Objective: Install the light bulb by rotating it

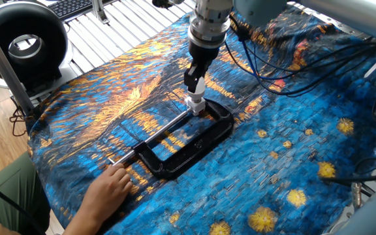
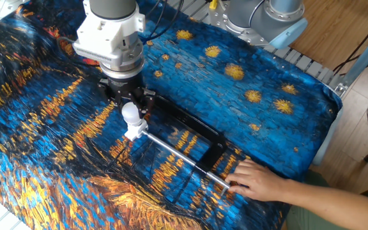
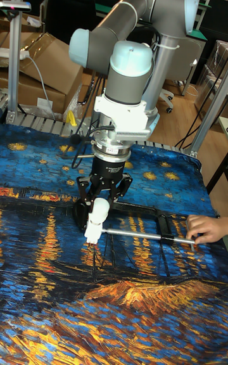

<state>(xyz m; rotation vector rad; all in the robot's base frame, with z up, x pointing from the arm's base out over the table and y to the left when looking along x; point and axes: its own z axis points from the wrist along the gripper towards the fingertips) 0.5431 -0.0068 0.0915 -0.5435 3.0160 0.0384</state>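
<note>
Frosted-white light bulb point(image 2: 130, 113) pinched between gripper point(image 2: 131, 110) fingers, seated on white socket base point(image 2: 135, 132)

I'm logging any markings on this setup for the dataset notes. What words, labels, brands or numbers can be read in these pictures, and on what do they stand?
No text can be read in any view.
Gripper: its black body shows no legible marking; any print is too small to tell.
Keyboard: its key legends are too blurred to read.
Cardboard boxes: no legible print.
Cloth: a painted pattern only, no writing.
</note>
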